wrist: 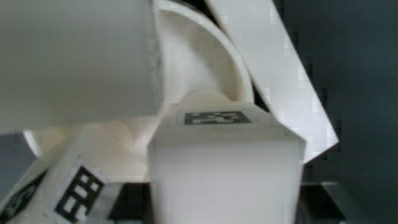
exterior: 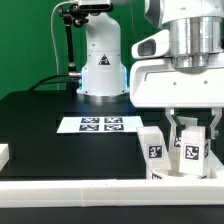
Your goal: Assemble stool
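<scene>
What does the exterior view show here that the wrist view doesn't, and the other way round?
Only the exterior view shows the marker board and the arm's base. Only the wrist view shows the curved rim of the round seat close behind the held part. Both show the tagged white leg between the fingers, which are shut on it.

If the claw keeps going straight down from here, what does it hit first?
The claw points down, shut on a leg. That leg seems to sit in or just above the round seat, so the seat likely comes first; depth is unclear.
</scene>
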Robot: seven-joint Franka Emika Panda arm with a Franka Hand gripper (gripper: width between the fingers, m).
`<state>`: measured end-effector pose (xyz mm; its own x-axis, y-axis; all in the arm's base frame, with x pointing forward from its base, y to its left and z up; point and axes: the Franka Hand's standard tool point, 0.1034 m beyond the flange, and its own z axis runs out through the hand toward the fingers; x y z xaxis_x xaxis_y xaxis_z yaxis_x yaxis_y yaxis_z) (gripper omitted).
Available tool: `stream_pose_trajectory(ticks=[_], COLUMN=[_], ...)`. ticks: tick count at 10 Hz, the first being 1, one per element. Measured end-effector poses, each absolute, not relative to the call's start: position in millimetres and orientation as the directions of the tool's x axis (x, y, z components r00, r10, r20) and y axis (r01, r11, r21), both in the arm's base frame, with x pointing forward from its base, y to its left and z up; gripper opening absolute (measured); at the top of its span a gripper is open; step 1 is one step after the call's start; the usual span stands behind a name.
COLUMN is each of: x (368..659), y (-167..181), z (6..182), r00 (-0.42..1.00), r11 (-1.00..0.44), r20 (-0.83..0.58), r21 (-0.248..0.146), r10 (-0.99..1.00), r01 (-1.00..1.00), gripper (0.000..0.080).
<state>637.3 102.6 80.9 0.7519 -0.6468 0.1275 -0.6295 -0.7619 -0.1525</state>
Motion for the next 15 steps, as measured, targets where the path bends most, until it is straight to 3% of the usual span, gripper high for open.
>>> stream_pose_trajectory(ticks=[4,6,11,15], x=[638.2,638.4,638.9,637.2], y=[102.1,101.6,100.4,102.8], z=[82.0,82.2,82.1,80.6], r00=[0.505,0.366,0.020,-0.317], r11=[-0.501,-0.355,0.004,0.354], r20=[0.039,-0.007,-0.107,-0.210], r21=[-0.216,-0.227,-0.217,-0.165], r10=[-0.862,-0.931,-0.994,-0.925], r01=[-0.838,-0.907,-0.976,-0.921], gripper=[0.0341,0.0341,0.0341,0.0341])
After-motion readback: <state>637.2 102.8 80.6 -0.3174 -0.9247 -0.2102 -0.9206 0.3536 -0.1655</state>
